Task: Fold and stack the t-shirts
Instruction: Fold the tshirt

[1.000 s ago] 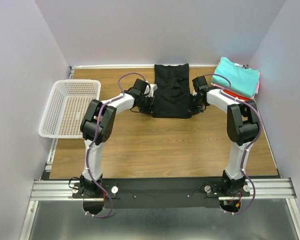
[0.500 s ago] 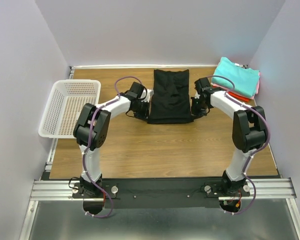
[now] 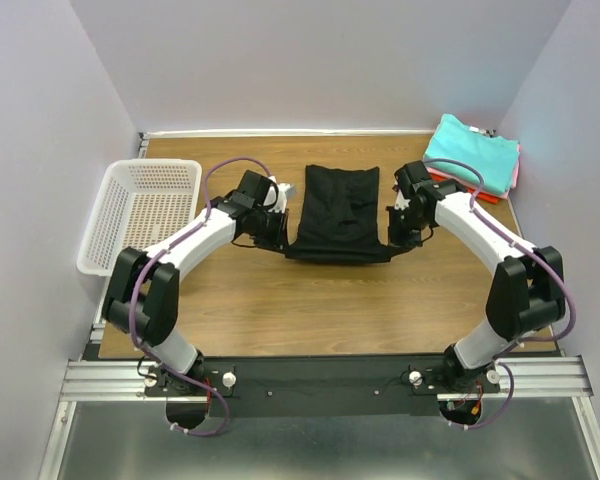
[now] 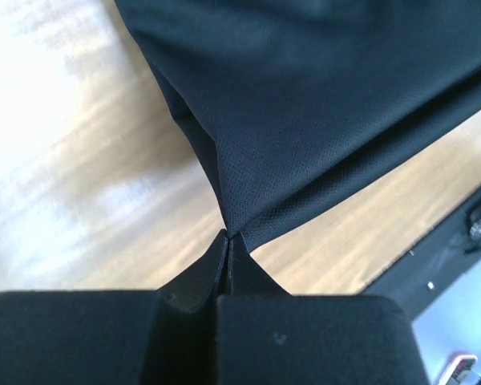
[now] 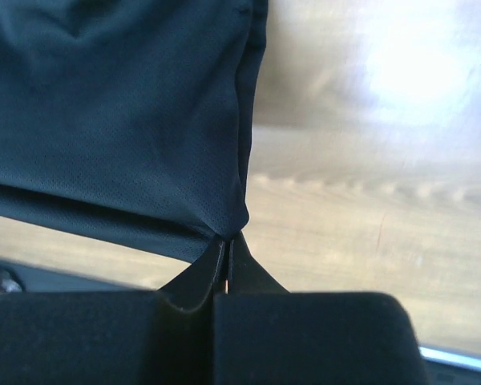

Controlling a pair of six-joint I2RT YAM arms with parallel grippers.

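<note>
The left gripper (image 4: 227,238) was pinched fully together on the near left corner of the black t-shirt (image 4: 321,96), and the right gripper (image 5: 227,238) was clamped likewise on its near right corner. The hem stretched between them at mid-table (image 3: 310,300), with bare wood toward the bases. In the far right corner a teal t-shirt (image 3: 472,152) hid all but slivers of a red-orange t-shirt (image 3: 488,196) and a pink t-shirt (image 3: 517,162). The white basket (image 3: 110,215) overhung the left edge.

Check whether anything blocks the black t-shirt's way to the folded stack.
Nothing loose does. The left gripper and right gripper hold the black t-shirt by its near corners; only the right arm lies between it and the folded stack.
</note>
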